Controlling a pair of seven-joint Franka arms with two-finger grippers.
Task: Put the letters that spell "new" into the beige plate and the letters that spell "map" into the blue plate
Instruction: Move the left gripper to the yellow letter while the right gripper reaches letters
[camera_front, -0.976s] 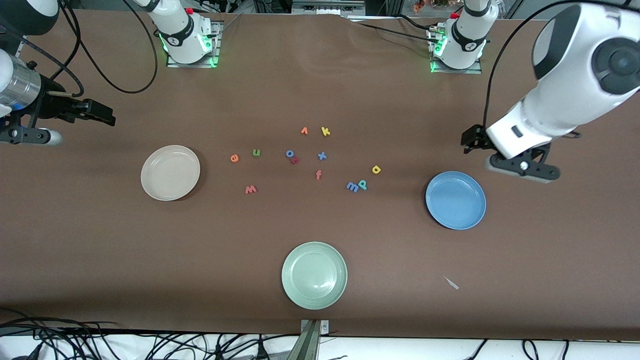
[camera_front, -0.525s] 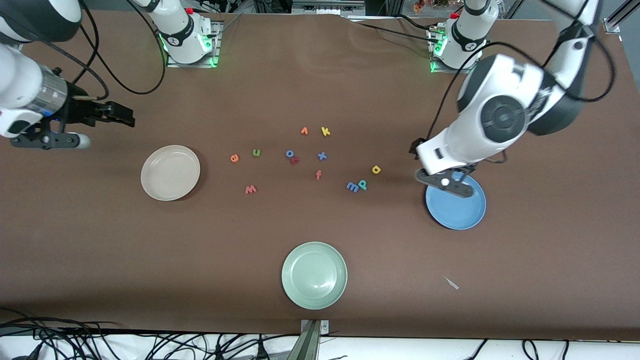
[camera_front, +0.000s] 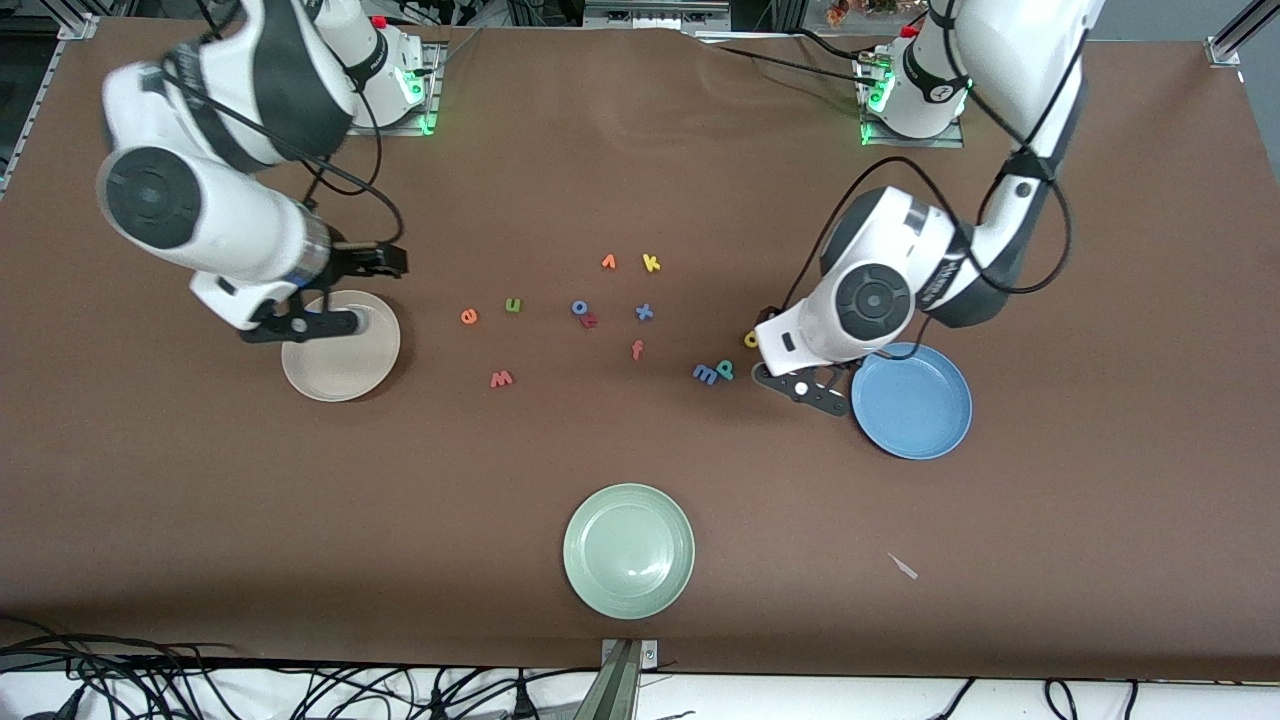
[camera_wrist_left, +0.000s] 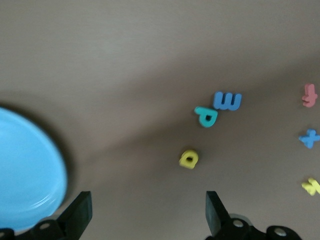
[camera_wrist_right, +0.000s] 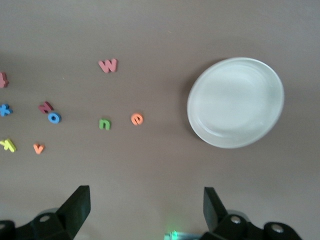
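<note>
Nothing is in either plate yet, so this looks like the approach to a first pick on both sides. The left gripper, jaws wide and empty, hangs over the table between the blue plate and the yellow a; the a lies just ahead of its fingertips, with the p and m touching each other a little past it. The right gripper, also wide and empty, is over the table by the beige plate, with the e, n and w off toward the letter cluster. Next, each arm likely must centre over one small letter and descend. The front view hides part of the a under the left wrist; the left wrist view shows it whole.
</note>
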